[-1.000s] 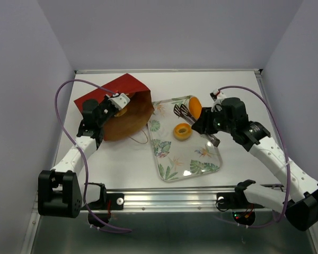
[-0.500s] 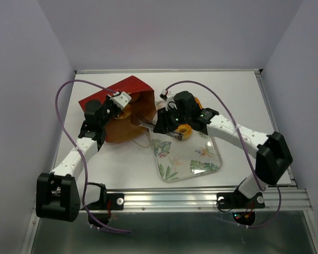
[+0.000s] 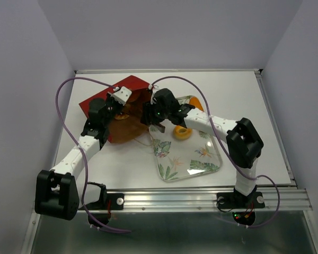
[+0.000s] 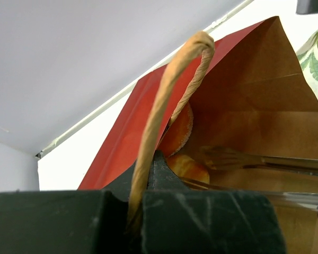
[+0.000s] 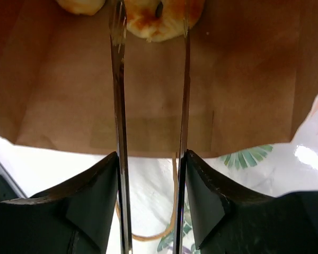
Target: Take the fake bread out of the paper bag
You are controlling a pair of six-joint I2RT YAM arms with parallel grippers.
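The left gripper has its jaws closed on the twine handle, holding the paper bag open at 10 o'clock on the counter. The right gripper, over the tray a second ago, now reaches inside the bag. Its jaws stand half apart around metal tongs that reach toward a round bun, so I think the next grasp is near. One fake bread already lies on the tray.

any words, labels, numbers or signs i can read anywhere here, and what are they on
None: no readable text shows in any view.
The paper bag is plain dark red outside and plain brown inside.
The tray bears only a leaf pattern, no letters.
The fake bread has no marks.
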